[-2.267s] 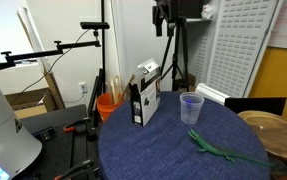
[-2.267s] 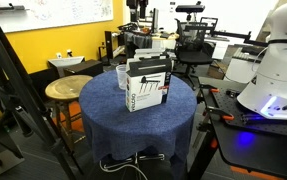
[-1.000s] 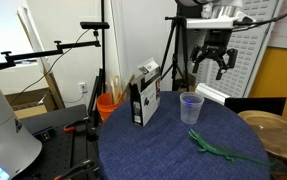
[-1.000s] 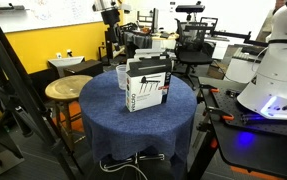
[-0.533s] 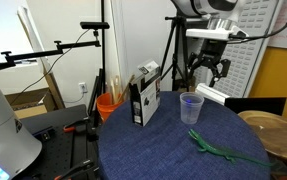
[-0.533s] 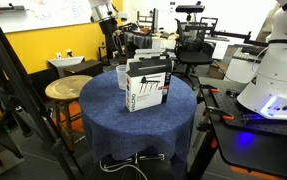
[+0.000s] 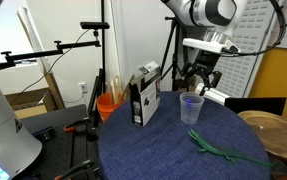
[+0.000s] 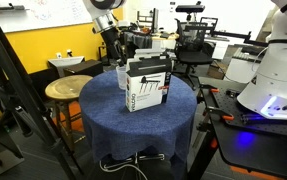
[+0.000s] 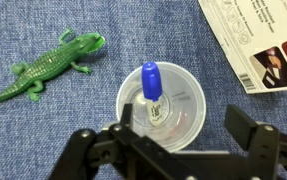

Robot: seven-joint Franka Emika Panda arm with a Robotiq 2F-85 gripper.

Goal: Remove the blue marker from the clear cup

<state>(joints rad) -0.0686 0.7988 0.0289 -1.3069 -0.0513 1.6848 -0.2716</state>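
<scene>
The clear cup [image 9: 186, 103] stands upright on the blue tablecloth, with the blue marker [image 9: 150, 84] standing inside it, blue end up. In the wrist view my gripper [image 9: 183, 130] is open and directly above the cup, its fingers to either side of the rim, holding nothing. In both exterior views the gripper [image 7: 199, 78] [image 8: 111, 46] hangs a short way above the cup [image 7: 191, 108] [image 8: 122, 76]. The marker shows as a small blue spot in the first exterior view.
A green lizard toy [image 9: 48, 64] [image 7: 223, 152] lies on the round blue-covered table [image 7: 153, 150] near the cup. A black-and-white carton [image 7: 144, 97] [image 8: 148, 85] [image 9: 258, 40] stands mid-table. An orange bucket [image 7: 110, 105] sits beyond the table edge. A wooden stool [image 8: 66, 92] stands beside the table.
The gripper has come into view from above and moved down toward the cup, staying open. The cup, carton and lizard have not moved.
</scene>
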